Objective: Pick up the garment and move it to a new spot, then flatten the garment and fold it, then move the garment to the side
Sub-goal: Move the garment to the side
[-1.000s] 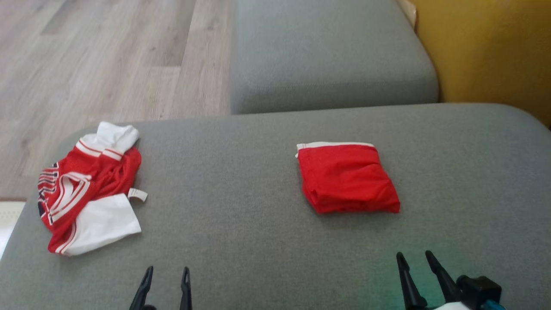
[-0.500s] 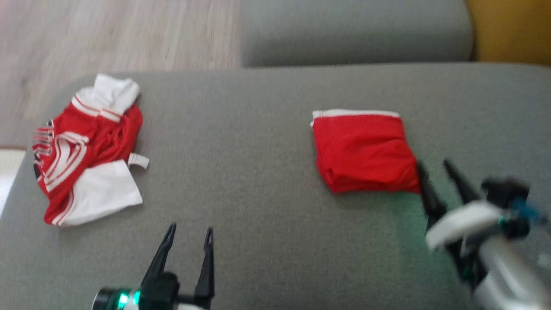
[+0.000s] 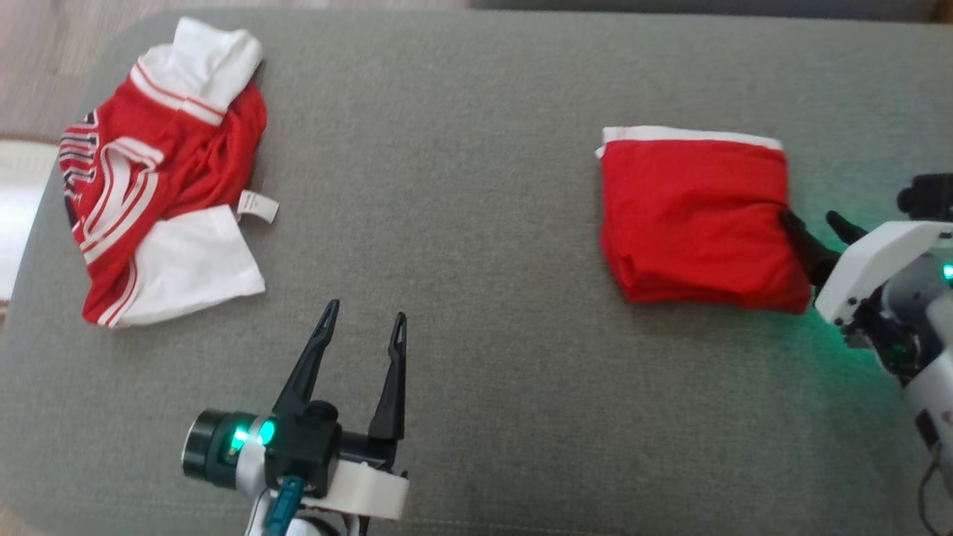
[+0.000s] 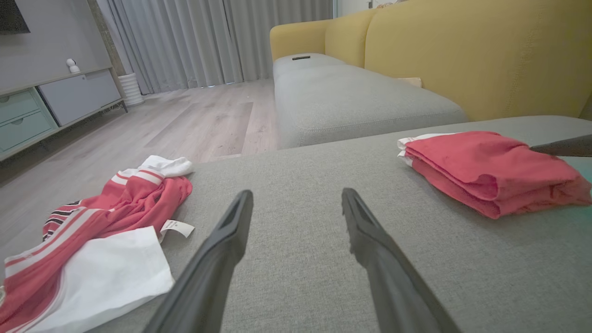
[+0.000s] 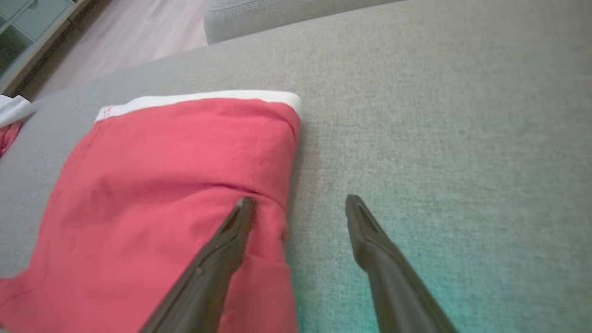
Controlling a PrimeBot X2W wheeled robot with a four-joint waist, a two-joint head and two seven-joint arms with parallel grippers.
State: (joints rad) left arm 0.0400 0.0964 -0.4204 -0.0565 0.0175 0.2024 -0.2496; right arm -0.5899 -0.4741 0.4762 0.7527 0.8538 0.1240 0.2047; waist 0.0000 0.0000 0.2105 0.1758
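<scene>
Head view: folded red garment (image 3: pixel 696 219) lies at the right of the grey cushion (image 3: pixel 484 186), with the crumpled jersey (image 3: pixel 160 179) well apart at the left. Left wrist view: left gripper (image 4: pixel 297 193), jaws wide and empty, over bare cushion. Right wrist view: right gripper (image 5: pixel 300 200), jaws wide, straddles the garment's right edge.

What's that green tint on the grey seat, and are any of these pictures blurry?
Head view: a green glow falls on the grey seat beside the folded red garment, near the right arm's lit green lamp; slightly soft. Right wrist view: same teal glow bottom right, background soft. Left wrist view: sharp, reds paler.
</scene>
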